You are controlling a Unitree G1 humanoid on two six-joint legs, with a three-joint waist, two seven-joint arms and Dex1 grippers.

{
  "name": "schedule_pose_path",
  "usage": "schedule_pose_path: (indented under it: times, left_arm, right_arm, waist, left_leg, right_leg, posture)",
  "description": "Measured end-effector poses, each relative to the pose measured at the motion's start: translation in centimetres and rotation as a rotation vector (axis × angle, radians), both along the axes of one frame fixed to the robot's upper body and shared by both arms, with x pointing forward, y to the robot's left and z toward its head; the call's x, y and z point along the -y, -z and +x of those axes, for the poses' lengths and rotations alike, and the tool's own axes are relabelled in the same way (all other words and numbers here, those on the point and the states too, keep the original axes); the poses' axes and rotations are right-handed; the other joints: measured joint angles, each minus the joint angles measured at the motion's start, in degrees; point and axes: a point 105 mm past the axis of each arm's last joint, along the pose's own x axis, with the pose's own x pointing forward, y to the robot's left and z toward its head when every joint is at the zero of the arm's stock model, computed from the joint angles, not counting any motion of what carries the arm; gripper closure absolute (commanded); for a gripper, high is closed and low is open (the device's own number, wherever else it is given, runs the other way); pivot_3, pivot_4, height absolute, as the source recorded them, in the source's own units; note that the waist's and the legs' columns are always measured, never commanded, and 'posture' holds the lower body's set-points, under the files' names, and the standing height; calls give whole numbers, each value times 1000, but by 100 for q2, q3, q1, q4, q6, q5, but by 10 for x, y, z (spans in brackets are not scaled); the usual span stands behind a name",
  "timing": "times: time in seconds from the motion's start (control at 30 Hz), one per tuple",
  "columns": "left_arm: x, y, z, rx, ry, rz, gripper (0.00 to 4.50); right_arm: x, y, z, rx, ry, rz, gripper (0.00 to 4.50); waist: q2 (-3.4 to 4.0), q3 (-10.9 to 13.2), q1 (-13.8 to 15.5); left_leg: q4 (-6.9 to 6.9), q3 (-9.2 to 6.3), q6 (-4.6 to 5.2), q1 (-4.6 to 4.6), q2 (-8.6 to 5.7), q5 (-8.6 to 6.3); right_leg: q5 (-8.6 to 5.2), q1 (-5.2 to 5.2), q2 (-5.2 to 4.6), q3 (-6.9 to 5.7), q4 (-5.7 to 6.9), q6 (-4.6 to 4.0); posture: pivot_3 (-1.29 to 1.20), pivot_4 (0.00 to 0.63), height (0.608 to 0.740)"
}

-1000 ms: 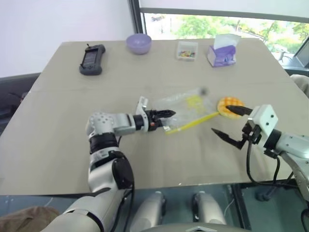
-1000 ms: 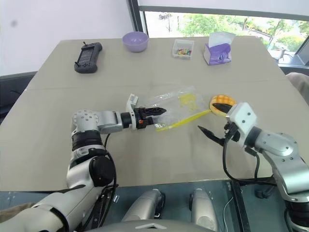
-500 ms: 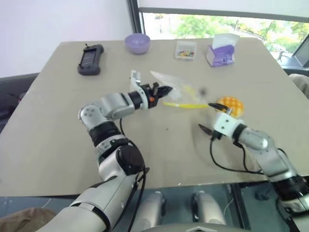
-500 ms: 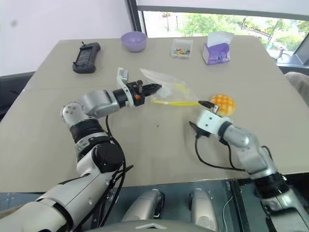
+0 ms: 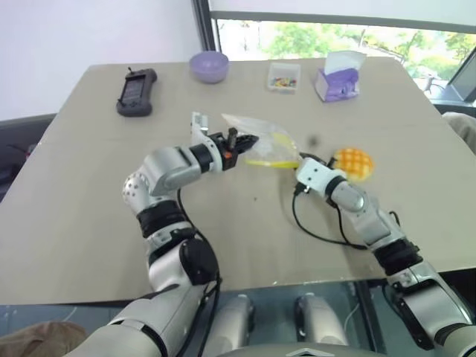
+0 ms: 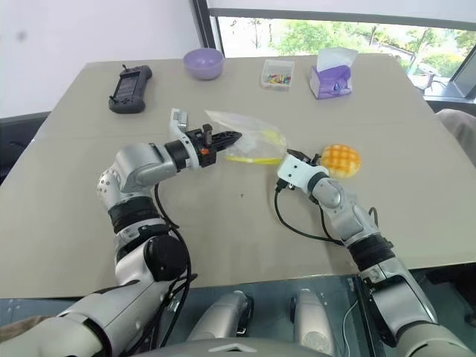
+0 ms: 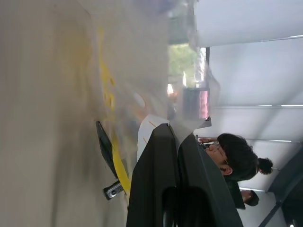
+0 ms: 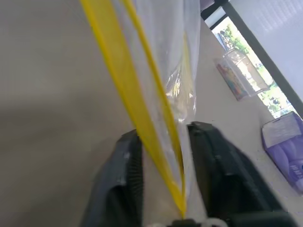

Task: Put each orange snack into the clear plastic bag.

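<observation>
Clearly the step in hand is getting the clear plastic bag held open at its mouth, since the orange snack lies on the counter just beyond the right hand, outside the bag. To do this well, I judge the two grips should sit on opposite walls of the yellow seal strip, so that drawing them gently apart parts the mouth rather than tugging the whole bag sideways. The film is thin and slippery, so a slow pull with the bag kept off the counter seems safest; a jerk could slide it out of one pinch.

As for the left hand, its fingers are pressed together on the bag's near corner, holding it lifted above the counter. At the right hand, the two fingers stand a little apart with the yellow strip and a fold of film running between them; the right wrist view shows the strip passing through the gap, but I cannot tell whether the pads are already biting on it.

Farther back stand a purple bowl, a small clear box, a tissue box and a handheld controller, well apart from the work.
</observation>
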Motion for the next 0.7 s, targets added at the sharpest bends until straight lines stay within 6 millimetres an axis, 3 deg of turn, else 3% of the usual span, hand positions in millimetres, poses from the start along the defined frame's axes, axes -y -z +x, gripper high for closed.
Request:
schedule_pose_path:
  times: [0.13,0.27,0.3,0.43,0.57,0.7]
  left_arm:
    - [-1,3,-6,-3,2,16,4500]
    - [-28,1,-6,103,-60,224,4500]
    - [-38,3,-7,142,-81,324,3980]
    - [-69,21,-14,384,-99,812,2699]
    - [-60,17,-25,701,-8,971,2699]
    - [-41,0,-50,1047,167,1113,2699]
  right_arm:
    - [2,-8,4,28,18,30,4441]
    - [5,-19,9,81,73,54,4441]
    - [4,-22,10,85,72,53,4500]
    - [-1,-33,12,86,60,53,4500]
    - [-5,-34,12,69,43,45,4500]
    - [-10,-31,11,36,13,19,4500]
  waist:
    - [0,0,-9]
    - [1,0,-41]
    - [1,0,-53]
    - [2,0,-112]
    - [3,1,-108]
    - [4,4,-113]
  left_leg:
    - [0,9,-2,7,2,2]
    - [-4,25,-8,17,4,5]
    - [-8,31,-8,20,4,5]
    - [-25,43,-8,19,4,5]
    - [-34,43,-7,16,9,5]
    - [-44,42,-7,14,13,5]
  right_leg:
    - [0,-2,6,8,13,-1]
    - [-1,-6,19,26,27,-4]
    - [-1,-6,22,31,27,-4]
    - [-2,-10,21,46,18,-5]
    - [-2,-13,20,45,3,-6]
    - [-2,-17,21,45,-7,-6]
  posture:
    - [0,150,740]
    - [0,150,740]
    - [0,150,740]
    - [0,150,740]
    - [0,150,740]
    - [0,150,740]
